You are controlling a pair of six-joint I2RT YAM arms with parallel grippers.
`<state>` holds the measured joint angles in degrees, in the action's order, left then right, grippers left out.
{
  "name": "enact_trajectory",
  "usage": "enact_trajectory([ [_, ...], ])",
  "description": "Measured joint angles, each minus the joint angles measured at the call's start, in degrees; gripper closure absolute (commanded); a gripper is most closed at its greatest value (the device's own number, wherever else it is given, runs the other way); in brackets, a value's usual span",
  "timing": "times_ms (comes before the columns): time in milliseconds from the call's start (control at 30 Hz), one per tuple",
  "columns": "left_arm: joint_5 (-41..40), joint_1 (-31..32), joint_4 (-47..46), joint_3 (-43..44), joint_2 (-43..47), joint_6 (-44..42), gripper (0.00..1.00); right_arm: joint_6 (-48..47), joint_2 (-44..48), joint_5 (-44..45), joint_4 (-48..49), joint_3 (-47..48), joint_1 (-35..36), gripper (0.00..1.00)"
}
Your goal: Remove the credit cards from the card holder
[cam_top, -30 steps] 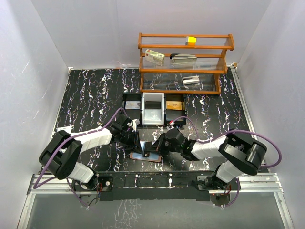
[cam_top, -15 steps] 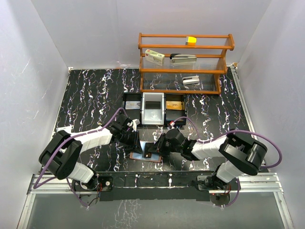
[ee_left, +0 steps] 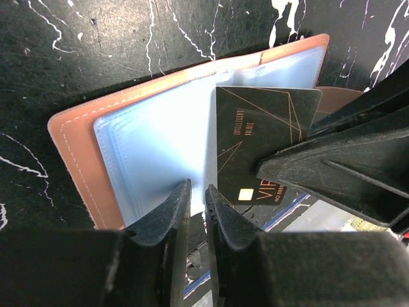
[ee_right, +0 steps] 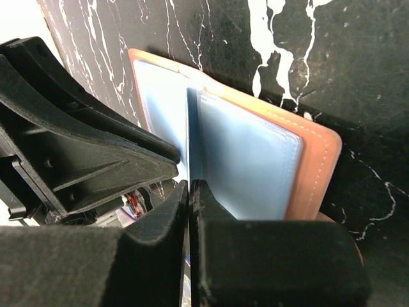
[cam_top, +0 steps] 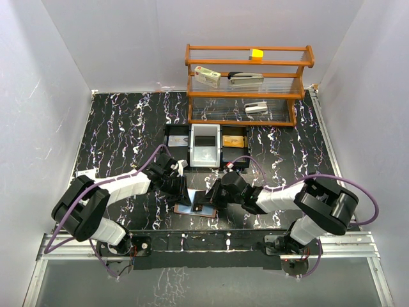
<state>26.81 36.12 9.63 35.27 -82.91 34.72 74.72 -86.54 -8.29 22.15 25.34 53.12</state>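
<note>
Card holder lies open on the near surface, between both arms. Left fingers, nearly closed, pinch its pale blue pocket leaf. Right fingers, shut, pinch the black credit card just right of them, seemingly ready to pull rightward.

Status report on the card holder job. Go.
Left fingers pinching blue inner leaf of card holder. Right fingers shut on black card at the open holder. Nothing seen in the way.

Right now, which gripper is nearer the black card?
Right. The right gripper is clamped on the card; the left gripper pinches a blue leaf of the holder just beside it.
</note>
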Motion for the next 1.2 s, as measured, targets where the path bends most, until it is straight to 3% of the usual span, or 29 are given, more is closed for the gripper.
enact_trajectory([
  [233,-1.79,0.07,1.33,0.48,0.81,-0.04,0.79,-1.86,4.94,1.51,-5.79,0.0,-1.03,1.0],
  [500,-5.27,0.07,3.58,2.6,3.08,-0.33,0.52,-6.16,7.54,2.36,-11.43,0.83,-1.9,1.0],
  [600,-7.13,0.07,4.85,2.99,6.05,-0.55,0.45,-8.44,7.65,2.21,-11.67,1.49,-1.9,1.0],
  [767,-12.44,0.07,7.41,3.43,12.22,-1.05,0.25,-13.14,9.73,2.03,-11.26,1.73,-1.9,1.0],
  [1133,-26.84,0.07,12.81,3.43,26.14,-0.04,0.01,-27.45,19.91,5.29,-10.56,3.3,-1.92,1.0],
  [1200,-28.83,0.07,13.7,3.43,26.95,0.28,0.01,-30.8,21.27,6.34,-10.45,3.41,-1.92,1.0],
])
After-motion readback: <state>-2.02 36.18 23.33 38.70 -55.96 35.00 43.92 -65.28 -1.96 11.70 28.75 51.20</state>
